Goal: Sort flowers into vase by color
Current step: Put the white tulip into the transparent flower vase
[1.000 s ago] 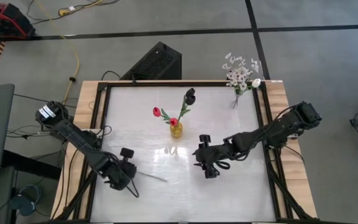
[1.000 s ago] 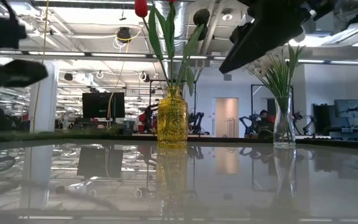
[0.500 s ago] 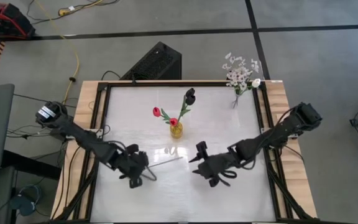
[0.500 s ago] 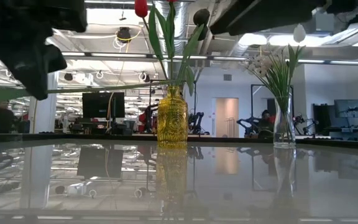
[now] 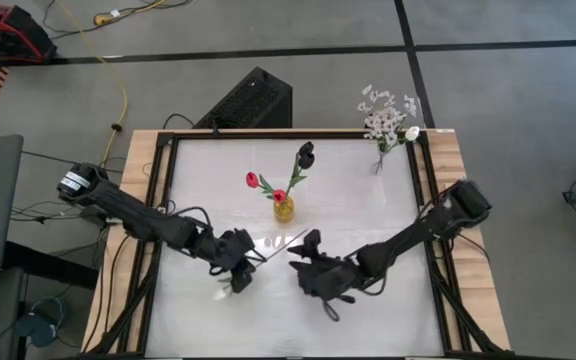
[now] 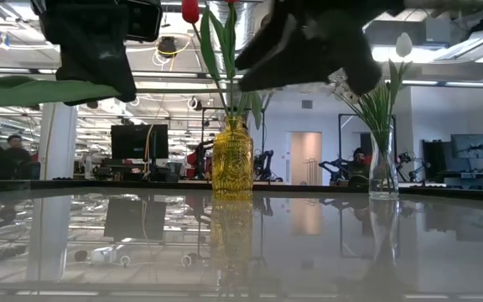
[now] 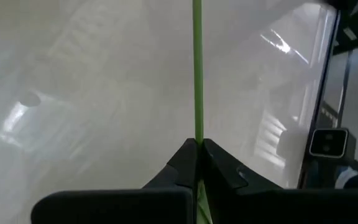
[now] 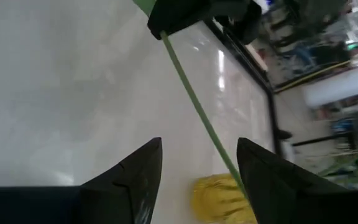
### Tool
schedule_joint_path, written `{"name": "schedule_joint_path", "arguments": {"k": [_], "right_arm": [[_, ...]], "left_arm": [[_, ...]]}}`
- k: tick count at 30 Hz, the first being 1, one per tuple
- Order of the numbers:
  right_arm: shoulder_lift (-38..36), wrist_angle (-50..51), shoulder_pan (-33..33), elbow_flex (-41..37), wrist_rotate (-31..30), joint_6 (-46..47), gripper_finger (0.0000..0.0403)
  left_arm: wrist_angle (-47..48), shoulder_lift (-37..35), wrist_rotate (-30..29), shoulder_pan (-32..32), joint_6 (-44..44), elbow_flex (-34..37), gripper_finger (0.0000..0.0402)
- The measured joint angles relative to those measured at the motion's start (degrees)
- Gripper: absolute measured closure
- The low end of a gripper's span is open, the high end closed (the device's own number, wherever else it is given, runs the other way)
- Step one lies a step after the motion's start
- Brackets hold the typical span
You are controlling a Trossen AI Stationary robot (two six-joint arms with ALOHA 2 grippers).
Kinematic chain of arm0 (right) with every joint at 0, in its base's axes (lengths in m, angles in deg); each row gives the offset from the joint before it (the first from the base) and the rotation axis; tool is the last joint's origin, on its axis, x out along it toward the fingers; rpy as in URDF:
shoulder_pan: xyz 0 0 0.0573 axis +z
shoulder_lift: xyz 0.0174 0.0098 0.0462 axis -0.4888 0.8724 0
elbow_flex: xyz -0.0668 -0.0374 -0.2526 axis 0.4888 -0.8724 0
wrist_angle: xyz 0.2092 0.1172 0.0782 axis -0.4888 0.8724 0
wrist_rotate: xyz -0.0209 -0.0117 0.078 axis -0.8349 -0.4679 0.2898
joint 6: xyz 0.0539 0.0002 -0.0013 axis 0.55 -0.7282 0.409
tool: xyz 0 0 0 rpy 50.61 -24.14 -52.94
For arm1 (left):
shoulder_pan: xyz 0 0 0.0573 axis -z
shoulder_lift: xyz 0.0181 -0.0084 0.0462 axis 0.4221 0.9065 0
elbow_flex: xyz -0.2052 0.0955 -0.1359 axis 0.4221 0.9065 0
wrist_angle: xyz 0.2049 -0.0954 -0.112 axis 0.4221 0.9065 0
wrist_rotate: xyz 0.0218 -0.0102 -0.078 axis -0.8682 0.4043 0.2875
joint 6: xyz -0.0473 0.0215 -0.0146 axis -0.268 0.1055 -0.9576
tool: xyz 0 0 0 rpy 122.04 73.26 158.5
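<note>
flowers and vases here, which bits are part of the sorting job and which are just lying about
In the job:
- flower stem pinched in left end effector
- open right end effector
- yellow vase
- clear vase

Lying about:
- black box
- yellow cable

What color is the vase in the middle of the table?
Yellow; the vase shows best in the low view.
</note>
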Motion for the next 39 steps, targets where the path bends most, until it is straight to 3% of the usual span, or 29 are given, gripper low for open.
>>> {"name": "schedule_joint_path", "arguments": {"k": [8,14,27,30,34,39], "right_arm": [[9.14,9.63,-1.47,11.68,-2.32,-4.00,0.0194],[13.99,14.40,-2.13,17.11,-9.14,-4.04,0.0223],[13.56,15.04,-1.91,17.35,-11.44,-2.74,0.0340],[13.57,15.97,-1.89,17.33,-10.63,-1.08,0.0379],[13.55,16.28,-1.89,17.31,-8.53,0.97,0.0385],[13.54,17.97,-2.06,17.31,4.10,7.28,0.0385]], "left_arm": [[0.09,0.00,-0.03,-1.17,-1.86,0.00,0.0401],[0.29,0.00,-0.12,-1.17,-1.85,0.00,0.0401],[-0.37,0.00,-0.49,-1.28,3.12,0.00,0.0396],[-0.33,0.00,-0.71,-1.30,4.97,0.00,0.0388],[-0.37,0.00,-1.05,-1.27,7.80,0.00,0.0374],[-1.27,0.00,-3.02,-1.27,12.72,0.00,0.0347]]}}
